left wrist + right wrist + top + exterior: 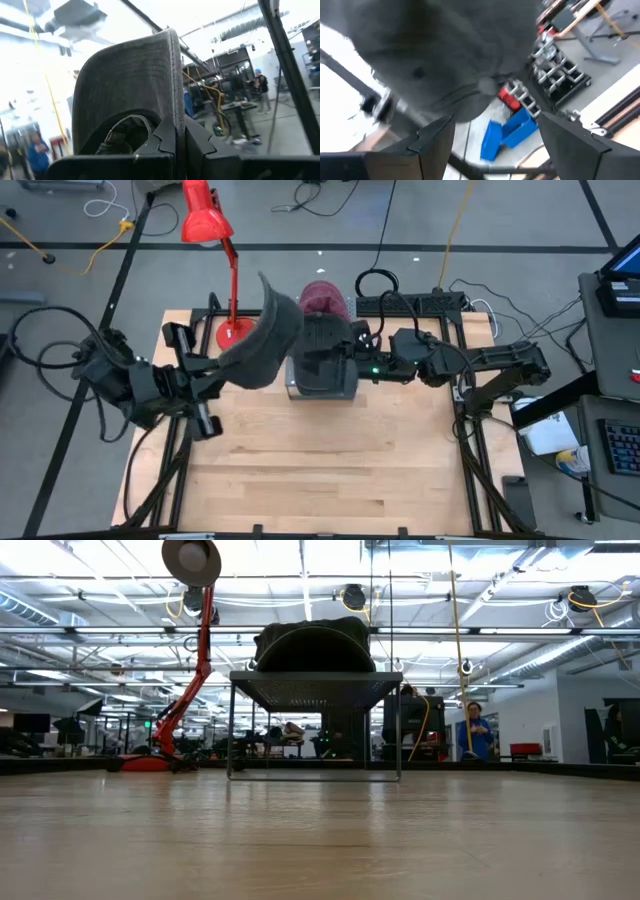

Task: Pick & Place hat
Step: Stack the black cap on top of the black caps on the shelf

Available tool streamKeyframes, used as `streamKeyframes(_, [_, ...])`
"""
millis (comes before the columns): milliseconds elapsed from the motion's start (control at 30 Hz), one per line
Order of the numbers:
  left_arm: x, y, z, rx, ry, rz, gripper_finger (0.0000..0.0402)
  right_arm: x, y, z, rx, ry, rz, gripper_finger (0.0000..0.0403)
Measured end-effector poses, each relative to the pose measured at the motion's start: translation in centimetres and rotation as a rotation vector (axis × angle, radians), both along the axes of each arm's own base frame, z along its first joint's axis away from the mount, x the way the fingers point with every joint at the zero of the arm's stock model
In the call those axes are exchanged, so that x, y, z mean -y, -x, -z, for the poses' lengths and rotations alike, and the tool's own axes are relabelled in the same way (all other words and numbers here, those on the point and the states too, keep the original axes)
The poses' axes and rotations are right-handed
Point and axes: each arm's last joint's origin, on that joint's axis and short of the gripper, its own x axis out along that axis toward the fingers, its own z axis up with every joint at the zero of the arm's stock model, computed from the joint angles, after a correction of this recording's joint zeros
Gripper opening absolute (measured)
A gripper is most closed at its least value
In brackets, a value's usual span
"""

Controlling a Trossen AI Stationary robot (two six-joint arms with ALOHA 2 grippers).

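Wooden table [300, 470], seen from above. Left gripper [205, 375], near the table's left edge, is clamped on the brim of a grey hat [262, 340], holding it raised and clear of the tabletop. Beyond, right gripper [335, 345], fingers spread wide, sits over a dark hat [314, 645] on a metal stand [315, 690]. Farther back stands a red lamp [207, 220]. No legible writing appears.

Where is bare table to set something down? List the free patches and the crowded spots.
Free: the wooden table, its whole near half in front of the grey metal stand. Crowded: the far edge, with the red desk lamp, the stand, the left gripper shut on the dark grey cap, and the open right gripper.
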Motion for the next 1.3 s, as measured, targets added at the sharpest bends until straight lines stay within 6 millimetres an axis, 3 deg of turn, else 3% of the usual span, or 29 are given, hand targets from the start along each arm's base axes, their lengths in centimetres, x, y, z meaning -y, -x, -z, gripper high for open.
streamKeyframes(467, [0.2, -3.9, 0.4, 0.206, -0.200, -0.086, 0.0008, 1.0, 0.6, -2.5, 0.260, -0.043, 0.082, 0.0279])
streamKeyframes(867, [-0.9, -5.0, 0.7, 0.199, -0.169, -0.060, 0.0008, 1.3, 0.9, -3.2, 0.342, -0.016, 0.034, 0.0272])
streamKeyframes(1033, [-1.1, -5.1, 0.7, 0.188, -0.168, -0.067, 0.0008, 1.2, 0.9, -3.3, 0.353, -0.008, 0.021, 0.0219])
streamKeyframes(1300, [-0.9, -4.9, 0.8, 0.140, -0.147, -0.128, 0.0008, 0.1, 1.3, -3.4, 0.350, 0.039, 0.000, 0.0082])
